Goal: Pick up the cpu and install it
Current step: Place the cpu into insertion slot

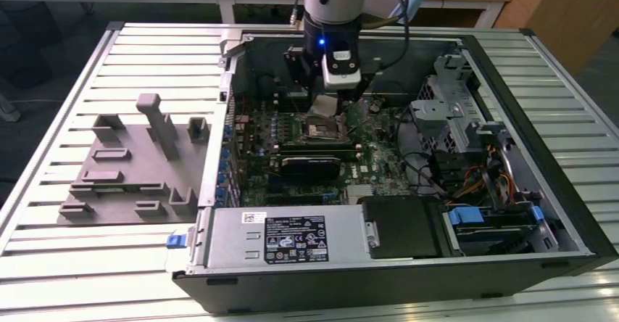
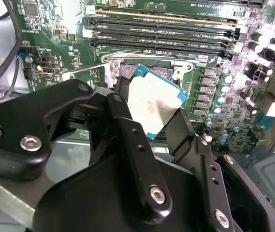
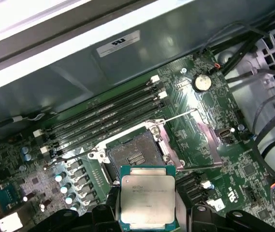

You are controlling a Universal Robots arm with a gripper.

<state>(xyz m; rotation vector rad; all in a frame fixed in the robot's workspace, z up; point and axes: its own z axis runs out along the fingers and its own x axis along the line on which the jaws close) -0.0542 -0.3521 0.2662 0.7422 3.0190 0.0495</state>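
Note:
The cpu (image 3: 148, 195) is a flat square chip with a pale silver top and a thin green rim. My gripper (image 2: 151, 128) is shut on it, one black finger (image 2: 125, 126) on each side. In the second wrist view the cpu (image 2: 154, 104) hangs tilted, just above and beside the open motherboard socket (image 2: 142, 67). The first wrist view shows the bare socket (image 3: 136, 154) with its metal frame lifted and nothing in it. In the exterior view the gripper (image 1: 325, 103) reaches down into the open computer case, holding the cpu (image 1: 324, 106) over the socket (image 1: 317, 128).
Memory slots (image 3: 103, 113) run beside the socket. A grey moulded fixture tray (image 1: 126, 170) lies on the slatted table at the exterior view's left. Inside the case (image 1: 580, 213) are the power supply (image 1: 280, 238), drive cage (image 1: 440, 112) and loose cables (image 1: 464, 177).

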